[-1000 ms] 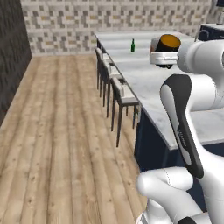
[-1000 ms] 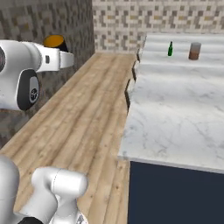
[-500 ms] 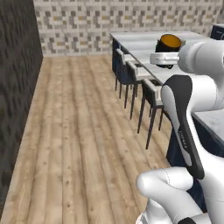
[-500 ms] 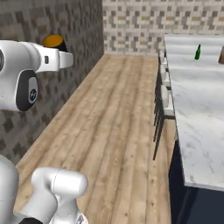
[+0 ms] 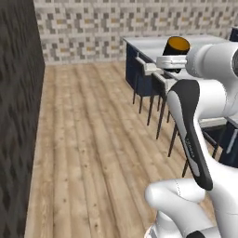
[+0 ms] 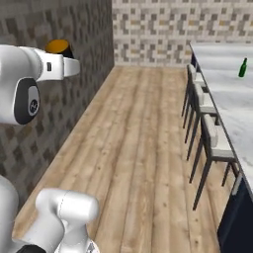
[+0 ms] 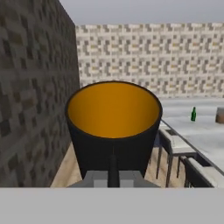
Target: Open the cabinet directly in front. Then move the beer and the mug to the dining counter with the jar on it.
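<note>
End effector grips the mug (orange mouth up).

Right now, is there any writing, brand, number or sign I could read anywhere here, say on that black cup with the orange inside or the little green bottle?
None can be read.
Black mug with the orange inside, held in the shut gripper: plain, no print.
Slim green glass bottle on the white marble counter: too small to tell if it has a label.
Brown-filled jar: too small to tell.
</note>
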Robot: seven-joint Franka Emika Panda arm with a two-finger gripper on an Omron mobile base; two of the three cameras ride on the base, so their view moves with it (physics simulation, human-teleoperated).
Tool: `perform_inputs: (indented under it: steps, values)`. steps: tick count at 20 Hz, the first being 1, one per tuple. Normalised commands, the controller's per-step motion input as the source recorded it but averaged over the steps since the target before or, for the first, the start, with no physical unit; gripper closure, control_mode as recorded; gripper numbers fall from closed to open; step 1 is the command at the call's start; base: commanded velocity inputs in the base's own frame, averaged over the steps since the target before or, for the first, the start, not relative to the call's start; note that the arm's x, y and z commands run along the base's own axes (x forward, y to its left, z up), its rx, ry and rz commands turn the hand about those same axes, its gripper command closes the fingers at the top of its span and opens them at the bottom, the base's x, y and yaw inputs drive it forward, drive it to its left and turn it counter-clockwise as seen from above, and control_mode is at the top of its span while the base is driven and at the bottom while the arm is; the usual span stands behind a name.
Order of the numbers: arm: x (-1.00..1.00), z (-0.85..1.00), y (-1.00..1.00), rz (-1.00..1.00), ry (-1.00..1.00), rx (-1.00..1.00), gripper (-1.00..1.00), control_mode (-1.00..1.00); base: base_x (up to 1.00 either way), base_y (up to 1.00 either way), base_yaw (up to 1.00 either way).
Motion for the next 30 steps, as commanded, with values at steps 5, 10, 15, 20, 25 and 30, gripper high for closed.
perform_inputs:
  steps: [5, 10, 15, 20, 25, 30]
  values:
    - [0.0, 0.0, 0.0, 0.0, 0.0, 0.0, 1.0, 1.0, 1.0, 0.1, -0.1]
    - [0.0, 0.0, 0.0, 0.0, 0.0, 0.0, 1.0, 1.0, 1.0, 0.03, -0.1]
    - [0.0, 0.0, 0.0, 0.0, 0.0, 0.0, 1.0, 1.0, 1.0, 0.19, -0.11]
    - [0.0, 0.0, 0.0, 0.0, 0.0, 0.0, 1.0, 1.0, 1.0, 0.26, -0.11]
    - [0.0, 0.0, 0.0, 0.0, 0.0, 0.0, 1.0, 1.0, 1.0, 0.31, -0.11]
    - [0.0, 0.0, 0.0, 0.0, 0.0, 0.0, 1.0, 1.0, 1.0, 0.43, -0.13]
